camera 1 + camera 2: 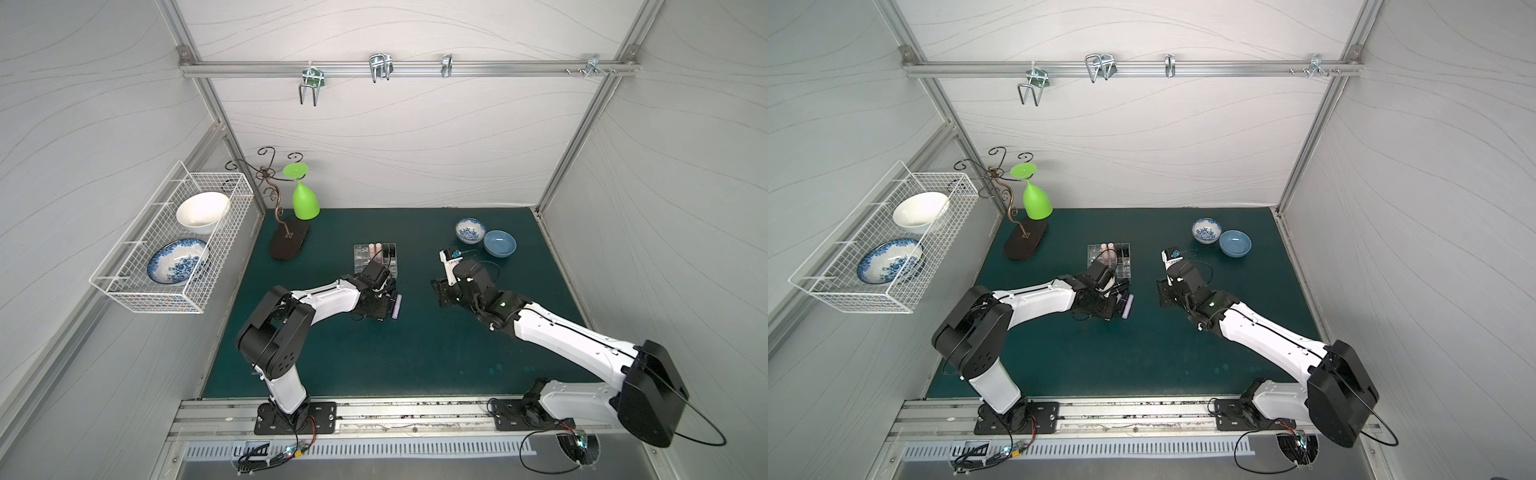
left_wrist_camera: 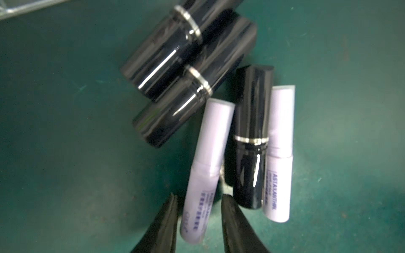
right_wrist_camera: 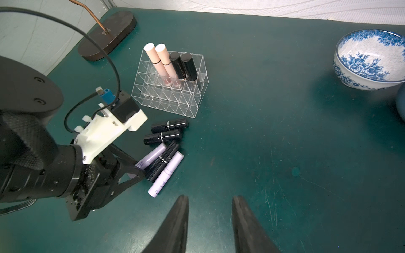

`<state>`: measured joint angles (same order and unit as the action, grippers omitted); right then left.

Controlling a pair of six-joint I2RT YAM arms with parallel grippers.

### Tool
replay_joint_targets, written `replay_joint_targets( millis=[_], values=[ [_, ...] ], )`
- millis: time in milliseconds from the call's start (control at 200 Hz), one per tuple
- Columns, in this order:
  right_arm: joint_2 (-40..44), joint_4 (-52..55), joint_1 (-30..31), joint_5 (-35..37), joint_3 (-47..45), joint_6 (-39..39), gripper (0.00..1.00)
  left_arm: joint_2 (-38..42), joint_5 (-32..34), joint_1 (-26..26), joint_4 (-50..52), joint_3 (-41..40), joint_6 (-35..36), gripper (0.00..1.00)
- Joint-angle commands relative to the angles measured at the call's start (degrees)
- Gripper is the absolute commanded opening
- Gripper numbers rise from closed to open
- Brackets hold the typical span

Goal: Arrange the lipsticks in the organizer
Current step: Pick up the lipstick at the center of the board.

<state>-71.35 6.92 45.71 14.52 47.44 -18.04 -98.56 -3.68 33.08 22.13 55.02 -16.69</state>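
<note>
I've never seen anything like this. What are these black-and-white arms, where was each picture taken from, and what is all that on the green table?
These are two robot arms fixed at the table's edge, each ending in a two-fingered claw. Two pictures look down from overhead; the other two come from small cameras on the arms' wrists. On the green mat stands a clear organizer holding two pink lipsticks and two black lipsticks. Beside it lie three loose black tubes and two lilac tubes. The left claw straddles one lilac tube; whether it is pinching yet, I cannot tell. The right claw is open and empty.
</note>
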Motion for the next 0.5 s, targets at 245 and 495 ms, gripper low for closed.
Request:
replay_joint_targets(
  millis=[245, 495],
  values=[
    [-0.4, 0.5, -0.3, 0.4, 0.3, 0.5, 0.36, -2.8, -0.1, 0.3, -1.6, 1.8, 1.1, 0.28],
    [-0.5, 0.2, -0.2, 0.0, 0.1, 0.3, 0.36, -0.6, 2.2, 0.3, -0.7, 0.6, 2.0, 0.24]
  ],
)
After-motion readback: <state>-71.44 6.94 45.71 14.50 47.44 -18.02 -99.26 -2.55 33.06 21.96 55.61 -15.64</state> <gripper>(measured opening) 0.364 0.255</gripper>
